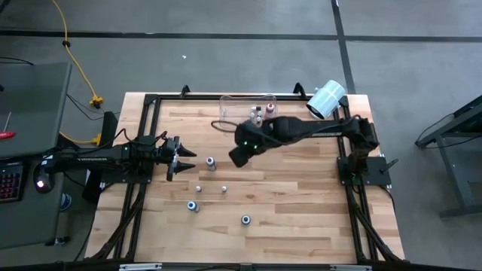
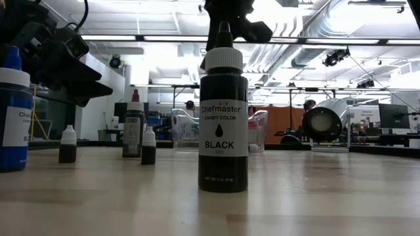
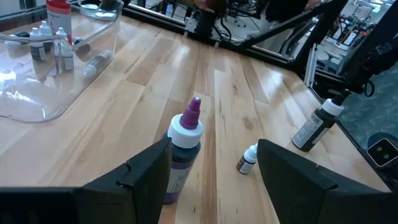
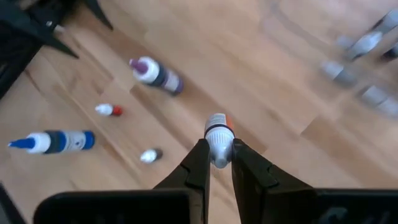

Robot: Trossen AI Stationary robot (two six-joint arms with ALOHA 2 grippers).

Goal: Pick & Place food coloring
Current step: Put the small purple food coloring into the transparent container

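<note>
My right gripper (image 4: 217, 154) hangs above the middle of the table (image 1: 237, 156), shut on a small whitish food coloring bottle (image 4: 217, 127) with a dark band. My left gripper (image 3: 211, 177) waits open at the table's left (image 1: 179, 158). A purple-tipped bottle (image 3: 183, 146) stands just ahead of its fingers, untouched. More food coloring bottles stand or lie on the wood: a tall black one (image 2: 223, 118), a blue one (image 4: 53, 142), a tiny red one (image 4: 109, 110) and a tiny dark one (image 4: 150, 155). My right gripper pinches the small bottle between its two fingertips (image 4: 200, 155), on the bottle's end nearest the wrist (image 4: 218, 149). The fingers slant down from above. The bottle sticks out past the fingertips, lifted clear of the table.
A clear plastic bin (image 1: 248, 108) with several small bottles inside stands at the table's far side, beyond my right gripper. A white paper roll (image 1: 327, 98) lies at the far right corner. Bare wood (image 1: 301, 211) lies at the near right.
</note>
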